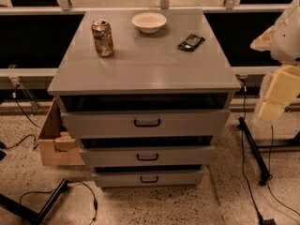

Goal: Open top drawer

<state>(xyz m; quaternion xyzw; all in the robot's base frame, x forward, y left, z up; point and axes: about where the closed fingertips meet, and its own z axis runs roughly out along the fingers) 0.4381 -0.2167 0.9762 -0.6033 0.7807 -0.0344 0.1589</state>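
Noted the top drawer (187, 123) directly under the grey cabinet top (150, 71). It was the widest of three fronts, with its black loop handle (147, 123) at centre. A dark band showed above the front. I could not settle whether the drawer stood shut or a crack ajar, so I judged the opening as not yet done. The gripper (276, 96) hung at the right edge of view, off the cabinet's right side, higher than that drawer and well apart from the handle. Its jaws were open. My judgement was that the step in hand was the approach. To do it well, the gripper needed to come round to the front, square to the drawer face, and take the loop at its middle so the pull would not skew the drawer. The middle drawer (187, 156) carried a like handle just below, so height mattered; too low would catch the wrong one, too high would meet the lip of the top. The pull should run straight out and level, without a jerk, since a can (102, 37), a bowl (149, 22) and a dark wrapper (191, 41) stood loose on top. A black stand leg (253, 146) lay on the floor at the right, a likely snag for the base. The cardboard box (51, 144) at the left seemed out of the way.
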